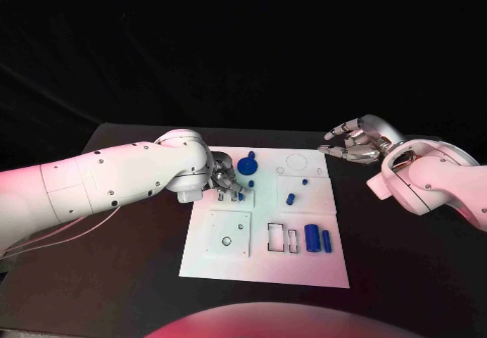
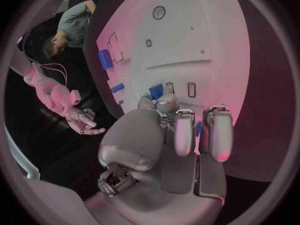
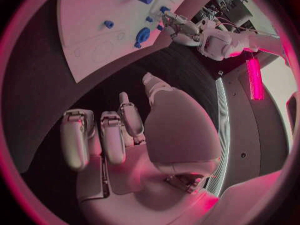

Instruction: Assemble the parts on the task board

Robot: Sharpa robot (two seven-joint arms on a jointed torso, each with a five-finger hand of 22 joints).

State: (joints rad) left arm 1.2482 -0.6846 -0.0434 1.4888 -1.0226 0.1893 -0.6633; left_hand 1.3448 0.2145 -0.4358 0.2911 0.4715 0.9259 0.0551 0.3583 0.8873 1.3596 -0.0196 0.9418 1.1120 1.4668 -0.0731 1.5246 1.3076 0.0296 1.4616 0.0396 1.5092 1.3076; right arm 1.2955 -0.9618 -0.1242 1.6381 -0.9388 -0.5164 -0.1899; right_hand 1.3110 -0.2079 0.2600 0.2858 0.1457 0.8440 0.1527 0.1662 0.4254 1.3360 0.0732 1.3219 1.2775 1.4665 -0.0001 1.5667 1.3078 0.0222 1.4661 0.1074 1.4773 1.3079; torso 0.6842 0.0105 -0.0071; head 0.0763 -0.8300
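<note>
White task board (image 1: 229, 264) bears blue parts (image 1: 314, 239).

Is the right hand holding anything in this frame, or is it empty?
Empty. The right hand hovers off the board's far right corner with fingers apart, and its wrist view shows nothing between fingers and palm.

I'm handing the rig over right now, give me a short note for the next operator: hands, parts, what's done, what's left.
Left hand: over the task board's left edge, fingers by a small blue part; grip unclear.
Right hand: hovers off the board's far right corner, fingers curled, holding nothing.
Parts: round blue piece at the far end, small peg mid-board, blue block near the outlined slots.
Done or left: cannot tell what is seated; several outlines look unfilled.
</note>
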